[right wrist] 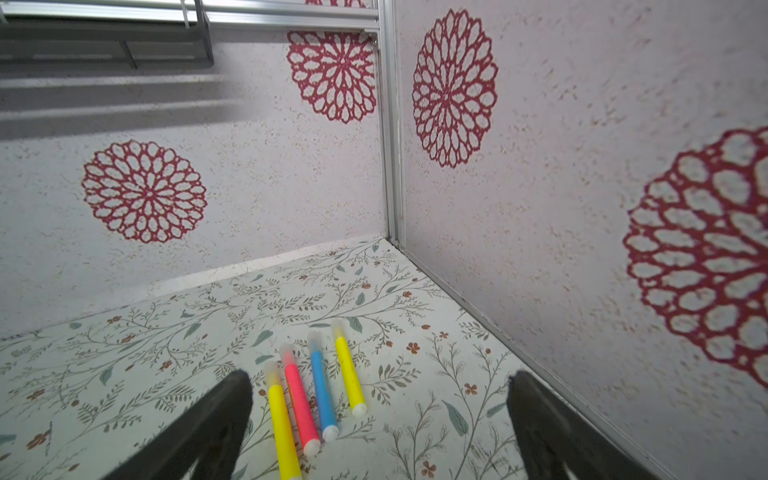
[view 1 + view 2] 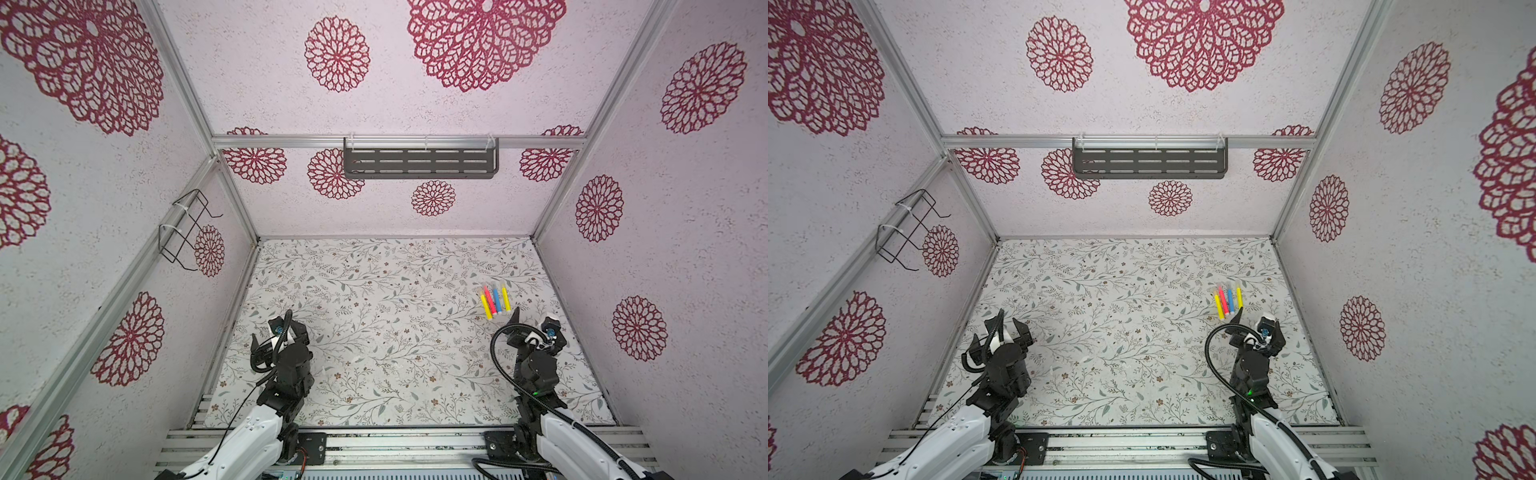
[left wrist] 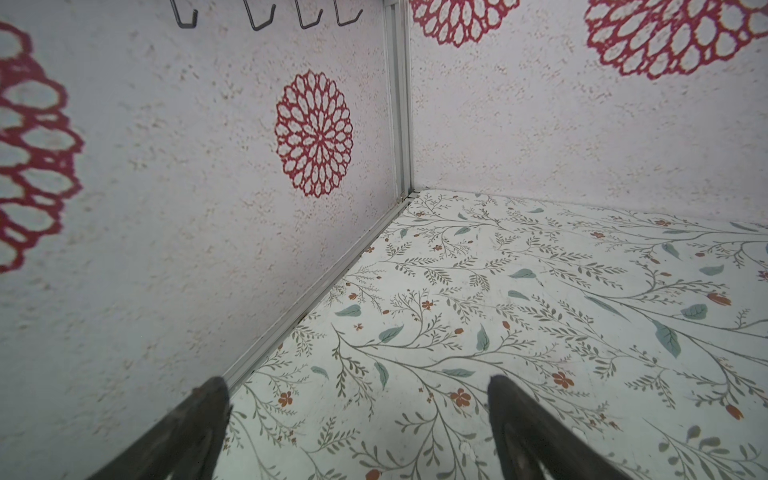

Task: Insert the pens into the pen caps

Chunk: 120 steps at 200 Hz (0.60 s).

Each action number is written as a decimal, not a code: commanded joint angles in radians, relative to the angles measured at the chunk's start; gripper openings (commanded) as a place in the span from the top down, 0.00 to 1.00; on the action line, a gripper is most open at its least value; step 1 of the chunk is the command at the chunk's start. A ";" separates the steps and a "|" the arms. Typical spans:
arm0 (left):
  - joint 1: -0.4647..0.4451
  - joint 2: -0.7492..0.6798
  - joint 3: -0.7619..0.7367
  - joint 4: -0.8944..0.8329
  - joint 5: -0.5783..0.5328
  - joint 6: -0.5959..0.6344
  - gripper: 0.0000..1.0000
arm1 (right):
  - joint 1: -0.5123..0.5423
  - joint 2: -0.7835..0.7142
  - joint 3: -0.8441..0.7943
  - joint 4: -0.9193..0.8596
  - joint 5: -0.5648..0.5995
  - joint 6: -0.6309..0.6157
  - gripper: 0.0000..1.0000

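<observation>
Several pens (image 2: 496, 300) (image 2: 1229, 300) lie side by side on the flowered mat at the right: yellow, red-pink, blue, yellow. The right wrist view shows them (image 1: 322, 390) with a translucent cap (image 1: 286, 351) on each far end. My right gripper (image 2: 536, 322) (image 2: 1258, 324) (image 1: 380, 378) hovers just in front of them, open and empty, with its left finger (image 1: 232, 399) well above the mat. My left gripper (image 2: 295, 324) (image 2: 1011, 326) (image 3: 357, 386) stands open and empty over the mat's left side, far from the pens.
A dark slotted shelf (image 2: 419, 162) hangs on the back wall and a black wire rack (image 2: 187, 228) on the left wall. The right wall (image 1: 582, 291) runs close beside the right gripper. Aluminium rails (image 2: 395, 444) cross the front edge.
</observation>
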 commanded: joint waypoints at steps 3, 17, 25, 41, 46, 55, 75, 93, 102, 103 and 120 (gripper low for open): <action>0.041 0.026 -0.011 0.160 0.061 0.032 0.01 | -0.020 0.075 -0.143 0.207 0.011 -0.019 0.01; 0.051 0.036 -0.025 0.205 0.091 0.042 0.01 | -0.035 0.153 -0.140 0.287 -0.005 -0.024 0.01; 0.058 0.041 -0.032 0.229 0.104 0.043 0.01 | -0.039 0.202 -0.134 0.329 -0.011 -0.023 0.01; 0.079 0.049 -0.047 0.276 0.118 0.043 0.01 | -0.045 0.305 -0.116 0.409 -0.023 -0.033 0.01; 0.088 0.050 -0.050 0.280 0.124 0.039 0.01 | -0.046 0.336 -0.110 0.441 -0.025 -0.037 0.01; 0.104 0.049 -0.051 0.279 0.141 0.032 0.01 | -0.046 0.391 -0.105 0.501 -0.025 -0.045 0.01; 0.130 0.046 -0.055 0.284 0.157 0.019 0.01 | -0.050 0.522 -0.104 0.660 -0.024 -0.063 0.01; 0.146 0.039 -0.071 0.312 0.172 0.015 0.01 | -0.050 0.589 -0.080 0.717 -0.030 -0.080 0.01; 0.156 0.037 -0.081 0.331 0.181 0.014 0.01 | -0.054 0.609 -0.065 0.704 -0.050 -0.083 0.01; 0.157 0.036 -0.082 0.332 0.181 0.014 0.01 | -0.055 0.615 -0.063 0.707 -0.052 -0.083 0.01; 0.177 0.033 -0.096 0.357 0.215 0.014 0.01 | -0.077 0.753 -0.007 0.740 -0.066 -0.078 0.01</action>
